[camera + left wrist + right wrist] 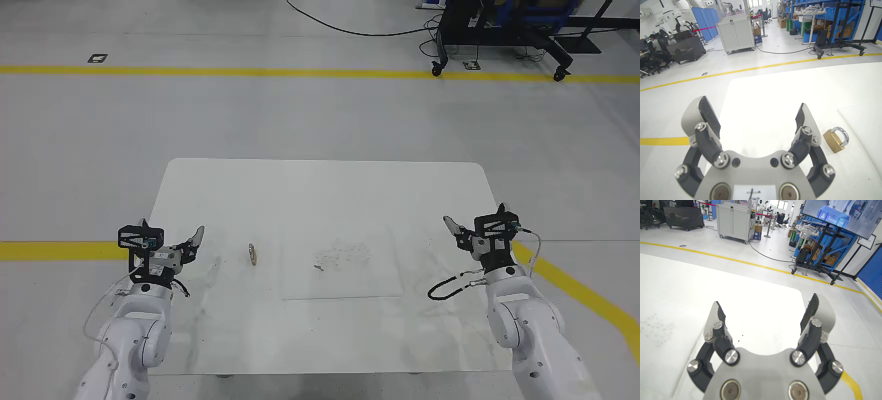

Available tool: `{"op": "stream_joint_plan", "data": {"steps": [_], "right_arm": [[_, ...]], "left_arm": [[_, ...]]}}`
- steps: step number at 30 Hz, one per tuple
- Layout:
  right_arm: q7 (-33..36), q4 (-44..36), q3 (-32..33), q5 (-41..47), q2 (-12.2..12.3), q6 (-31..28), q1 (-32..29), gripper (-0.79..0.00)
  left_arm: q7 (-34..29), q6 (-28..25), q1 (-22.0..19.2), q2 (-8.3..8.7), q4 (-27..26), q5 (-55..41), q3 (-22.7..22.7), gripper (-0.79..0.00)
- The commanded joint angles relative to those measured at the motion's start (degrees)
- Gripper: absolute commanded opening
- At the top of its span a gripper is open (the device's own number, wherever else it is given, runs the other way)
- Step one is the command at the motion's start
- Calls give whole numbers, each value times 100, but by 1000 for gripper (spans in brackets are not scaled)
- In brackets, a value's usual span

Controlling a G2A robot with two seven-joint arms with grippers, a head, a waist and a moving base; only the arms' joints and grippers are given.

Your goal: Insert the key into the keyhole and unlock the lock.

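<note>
Left fingers [709, 115] and right fingers [807, 313] gape empty; brass, silver-shackled lock [835, 140] lies flat; key [319, 265] perhaps right of it.

Lock [832, 141] keyhole hidden — key [319, 265] just a speck.

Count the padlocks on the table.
1. The brass padlock lies on the white table, apart from the open left gripper, on its side toward the table's middle.
</note>
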Motion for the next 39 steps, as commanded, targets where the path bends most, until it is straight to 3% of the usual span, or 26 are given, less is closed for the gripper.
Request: {"op": "stream_joint_plan", "data": {"steps": [1,4,8,20,28,29,31,34,35,39], "right_arm": [[0,0,0,0,0,0,0,0],[127,-17,-85,19,3,-276,129,0],[875,-115,-523,-285,6,-871,630,0],[893,-122,-570,-277,6,-987,679,0],[679,66,-1522,-184,27,-3486,1340,0],[706,153,-1707,-127,14,-3703,1438,-15],[789,365,-2042,9,-18,-4056,1675,-206],[1068,719,-2516,126,-80,-4297,2020,-280],[1171,823,-2646,145,-103,-4283,2122,-274],[1522,1117,-3153,-35,-195,-4067,2439,-95]], "left_arm": [[0,0,0,0,0,0,0,0],[0,0,0,0,0,0,0,0],[0,0,0,0,0,0,0,0],[0,0,0,0,0,0,0,0],[0,0,0,0,0,0,0,0],[0,0,0,0,0,0,0,0],[0,0,0,0,0,0,0,0],[0,0,0,0,0,0,0,0],[0,0,0,0,0,0,0,0],[0,0,0,0,0,0,0,0]]}}
